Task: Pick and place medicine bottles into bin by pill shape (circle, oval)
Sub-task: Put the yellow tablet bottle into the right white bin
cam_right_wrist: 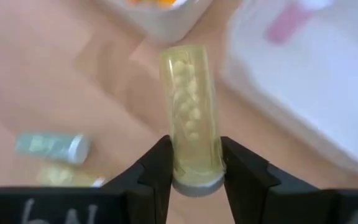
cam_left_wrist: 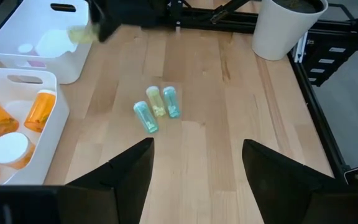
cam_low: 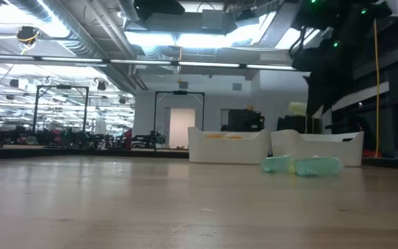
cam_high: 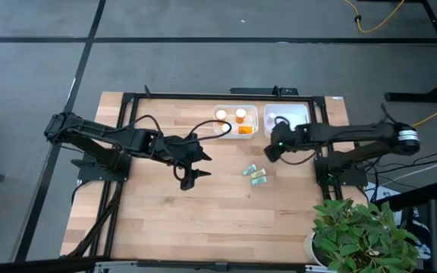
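My right gripper (cam_high: 271,152) is shut on a pale yellow-green translucent bottle (cam_right_wrist: 188,106) with small pills inside. It is held above the table, near the front of the right white bin (cam_high: 287,119). Three pale green and yellow bottles (cam_left_wrist: 156,107) lie on their sides on the wood between the arms and also show in the high view (cam_high: 255,175). The left white bin (cam_high: 236,120) holds orange bottles with white caps (cam_left_wrist: 17,134). My left gripper (cam_high: 200,167) is open and empty, left of the lying bottles. My right gripper pinches the bottle's two sides near its cap end (cam_right_wrist: 194,171) between its two fingers (cam_right_wrist: 160,165). The rest of the bottle sticks out forward past the fingertips. The bottle is lifted clear of the table.
The right bin holds a pink thing (cam_right_wrist: 284,25) and a white round thing (cam_left_wrist: 53,43). A potted plant in a white pot (cam_high: 355,227) stands at the table's near right corner. Bare wood lies on the near half of the table (cam_high: 203,220).
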{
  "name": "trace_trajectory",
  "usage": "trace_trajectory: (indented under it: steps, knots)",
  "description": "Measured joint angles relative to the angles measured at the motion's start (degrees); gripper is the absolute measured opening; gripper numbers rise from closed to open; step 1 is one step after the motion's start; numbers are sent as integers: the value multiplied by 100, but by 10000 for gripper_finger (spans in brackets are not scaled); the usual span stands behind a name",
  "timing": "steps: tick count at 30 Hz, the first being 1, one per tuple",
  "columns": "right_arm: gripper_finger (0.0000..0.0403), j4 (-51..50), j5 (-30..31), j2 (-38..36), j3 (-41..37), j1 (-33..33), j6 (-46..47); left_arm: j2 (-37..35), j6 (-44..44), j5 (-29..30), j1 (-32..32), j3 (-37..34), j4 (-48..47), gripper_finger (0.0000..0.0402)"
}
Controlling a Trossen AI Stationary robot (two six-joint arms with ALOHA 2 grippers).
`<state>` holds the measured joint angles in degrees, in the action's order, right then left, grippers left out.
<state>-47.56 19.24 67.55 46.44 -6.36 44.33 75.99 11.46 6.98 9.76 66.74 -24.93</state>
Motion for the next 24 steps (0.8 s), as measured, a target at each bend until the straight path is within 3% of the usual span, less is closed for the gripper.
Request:
trace_trajectory:
  steps: [4, 9, 19, 24]
  knots:
    - [121, -278, 451, -439, 0, -200, 230, 2, 0, 0, 0, 0, 0, 237]
    - [121, -860, 301, -581, 2, -836, 520, 1, 0, 0, 0, 0, 0, 237]
    - [121, -440, 149, -19, 2, -1952, -161, 2, -2, 0, 0, 0, 0, 236]
    - [121, -218, -263, 516, 2, -2354, -435, 1, -2, 0, 2, 0, 2, 236]
